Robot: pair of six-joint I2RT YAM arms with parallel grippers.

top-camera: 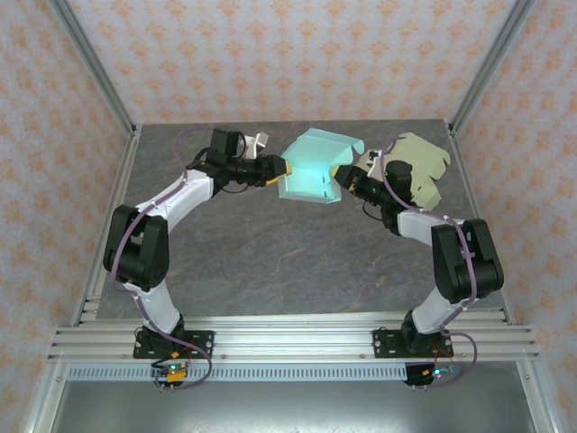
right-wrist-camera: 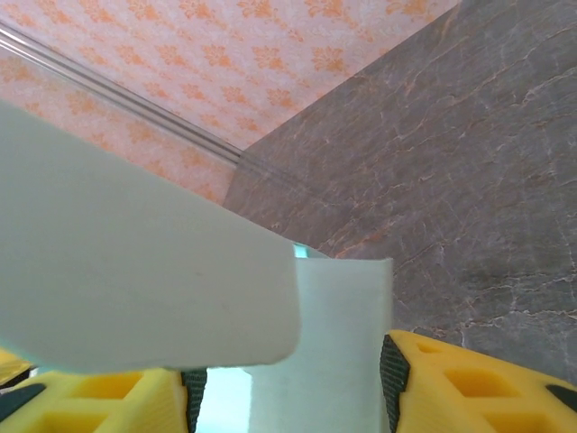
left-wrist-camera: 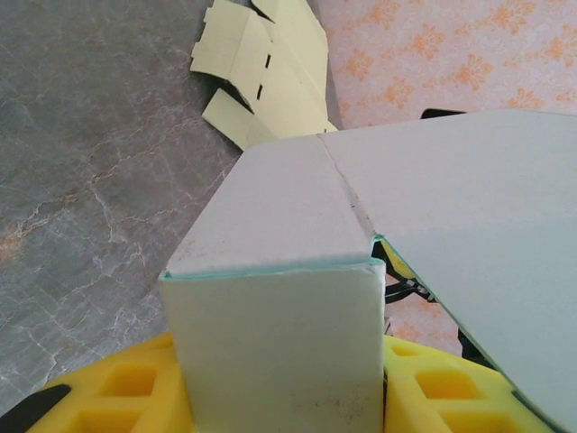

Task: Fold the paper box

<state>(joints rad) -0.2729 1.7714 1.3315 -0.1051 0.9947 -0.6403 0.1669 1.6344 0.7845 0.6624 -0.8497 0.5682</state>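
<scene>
— Two yellow fingers point(left-wrist-camera: 108, 397) of the left gripper point(top-camera: 281, 170) are pressing on either side of a pale end panel in the left wrist view. That panel is filling the whole gap between them, so the gripper is clamping the paper box point(top-camera: 311, 167).

— And the right gripper point(top-camera: 341, 177)?

— Its fingers point(right-wrist-camera: 469, 379) are standing on either side of another pale panel of the box. The dark pad of one is lying against the panel's edge. By the other pad a thin teal strip is showing, so I cannot tell whether this gripper is really pinching or only straddling.

— Where is the box sitting?

— It is hanging between the two grippers at the far middle of the table point(top-camera: 270, 271). The left gripper is holding its left edge and the right gripper is meeting its right edge. The box is showing a teal face from above, partly formed, with a broad flap spreading out beyond the held corner in the left wrist view. Its underside is not touching the table.

— Anything lying beside it?

— Some pale yellow flat cutouts point(top-camera: 422, 167) are lying near the far right corner, just behind the right arm's wrist and apart from the box.
</scene>
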